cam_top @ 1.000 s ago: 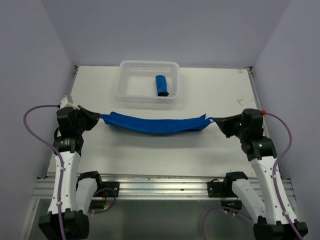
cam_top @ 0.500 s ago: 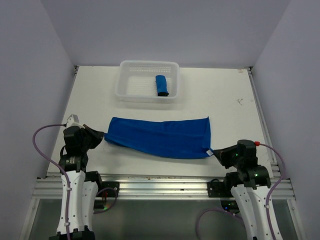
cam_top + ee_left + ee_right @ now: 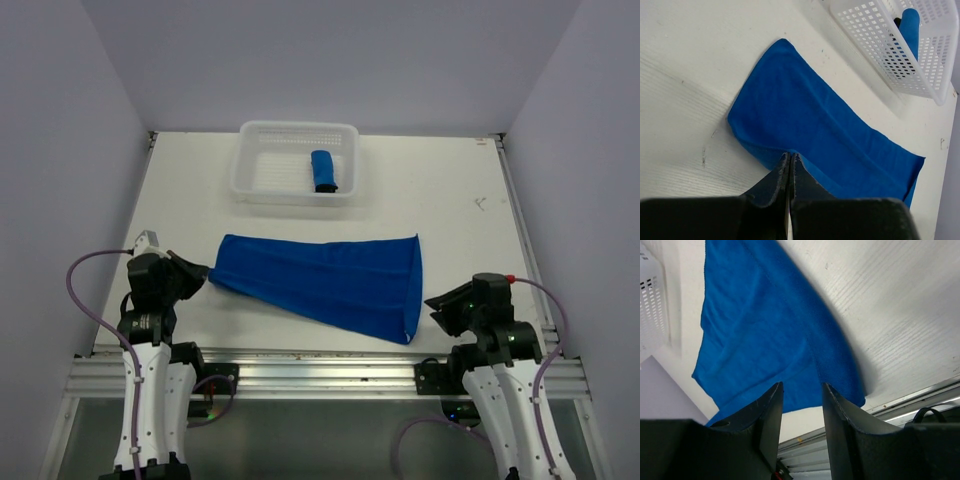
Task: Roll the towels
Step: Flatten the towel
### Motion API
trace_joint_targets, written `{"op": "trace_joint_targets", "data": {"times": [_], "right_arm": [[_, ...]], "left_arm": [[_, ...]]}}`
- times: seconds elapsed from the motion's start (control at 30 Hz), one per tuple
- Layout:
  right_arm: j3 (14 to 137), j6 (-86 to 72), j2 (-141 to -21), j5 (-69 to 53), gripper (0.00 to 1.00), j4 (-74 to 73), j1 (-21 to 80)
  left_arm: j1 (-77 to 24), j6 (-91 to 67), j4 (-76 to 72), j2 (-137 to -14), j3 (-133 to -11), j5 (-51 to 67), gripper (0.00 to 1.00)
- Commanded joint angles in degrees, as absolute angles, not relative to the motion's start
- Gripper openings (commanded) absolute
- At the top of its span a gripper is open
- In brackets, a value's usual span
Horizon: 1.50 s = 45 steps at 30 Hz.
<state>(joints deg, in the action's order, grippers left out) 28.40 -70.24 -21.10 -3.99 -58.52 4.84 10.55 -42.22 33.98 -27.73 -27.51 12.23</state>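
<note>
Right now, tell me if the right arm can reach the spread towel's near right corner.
Probably yes: the right gripper is open and sits just beside that corner of the spread towel, with nothing between them.

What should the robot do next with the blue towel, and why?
Probably the left hand should let go. The towel lies spread out on the table, the right hand is open and holds nothing, but the left hand is shut on the towel's left corner. Freed, the towel would lie flat for rolling.

No readable text, label, brand or number — neither on the towel point(image 3: 330, 285) nor the basket point(image 3: 270, 175).
</note>
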Motion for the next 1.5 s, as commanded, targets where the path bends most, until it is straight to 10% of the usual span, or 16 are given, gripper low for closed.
{"op": "trace_joint_targets", "data": {"times": [0.0,0.43,0.57,0.7,1.0,1.17,1.47], "right_arm": [[32.08,-61.11,-23.63,-5.26,0.41,-55.46,4.75],[43.76,-37.01,-51.04,-0.09,0.53,-43.52,4.83],[46.4,-35.51,-60.54,0.35,0.53,-34.82,4.83],[50.7,-33.67,-70.28,0.62,0.53,-30.94,4.83],[59.4,-29.35,-83.22,0.26,0.52,-27.86,4.83],[61.34,-29.45,-87.53,-1.66,0.49,-25.23,4.83],[66.18,-25.67,-91.76,-4.22,0.48,-26.54,4.83]], "left_arm": [[10.99,-40.69,32.52,-27.51,-27.42,13.27,0.0],[10.99,-40.96,31.11,-28.65,-27.42,14.68,0.0],[10.99,-40.17,33.48,-27.69,-29.26,14.07,0.5],[10.99,-38.59,37.87,-26.72,-35.4,11.08,0.68],[10.99,-33.05,28.93,-42.77,-40.77,9.66,0.67],[10.46,-35.06,20.67,-54.82,-39.91,11.78,0.47],[-4.04,-36.65,12.13,-74.7,-46.4,-1.22,0.54]]}}
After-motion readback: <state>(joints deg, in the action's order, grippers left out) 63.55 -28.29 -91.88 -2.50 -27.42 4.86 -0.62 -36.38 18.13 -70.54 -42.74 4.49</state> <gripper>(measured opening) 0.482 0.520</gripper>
